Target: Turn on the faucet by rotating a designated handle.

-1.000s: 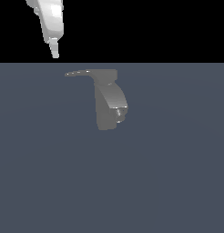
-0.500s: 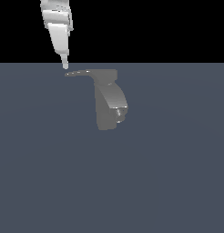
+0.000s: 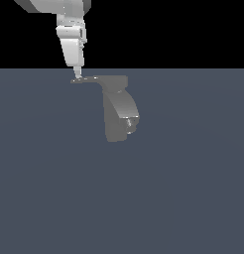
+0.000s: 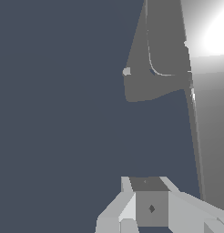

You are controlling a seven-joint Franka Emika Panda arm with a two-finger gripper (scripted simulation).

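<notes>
The faucet (image 3: 119,114) is a matte grey fixture with a thick curved body and a glinting spout end (image 3: 130,124), standing on the grey surface. Its handle (image 3: 89,79) is a thin flat lever reaching from the top cap toward the exterior view's left. My gripper (image 3: 77,74) hangs straight down with its fingers shut together and empty, the tip right at the handle's narrow end. In the wrist view the faucet (image 4: 155,68) lies ahead of the shut gripper (image 4: 150,182), with a bright glare beside it.
A flat dark grey surface (image 3: 183,188) spreads around the faucet in every direction. The white arm comes down from the exterior view's upper left. Nothing else stands on the surface.
The gripper has come down and shifted to the exterior view's right, from above and left of the handle tip to right at it. The handle looks unmoved.
</notes>
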